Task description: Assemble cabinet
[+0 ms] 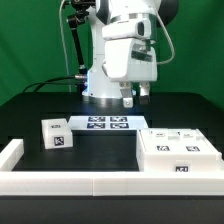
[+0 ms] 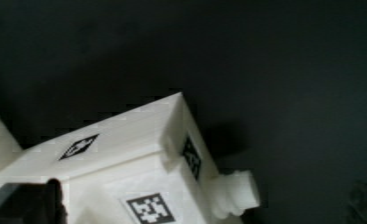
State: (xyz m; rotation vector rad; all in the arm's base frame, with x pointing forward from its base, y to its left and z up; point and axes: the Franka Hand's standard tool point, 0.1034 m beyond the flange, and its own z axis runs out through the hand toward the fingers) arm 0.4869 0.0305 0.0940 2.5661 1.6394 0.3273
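Tool [image 1: 133, 97] above marker board [image 1: 107, 124], spread wide; open gap between small block [image 1: 56, 135] and cabinet body [image 1: 178, 152].

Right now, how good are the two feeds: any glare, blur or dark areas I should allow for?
Exterior view: evenly lit and fairly sharp; the white cabinet body and small block stand bright against the black table, their top faces nearly washed out, their tags still readable. Wrist view: dim and soft; the white tagged part shows blurred tags, and the background is black without detail.

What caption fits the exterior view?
Open claw hangs clear of small tagged block, marker board and cabinet body on the black table.
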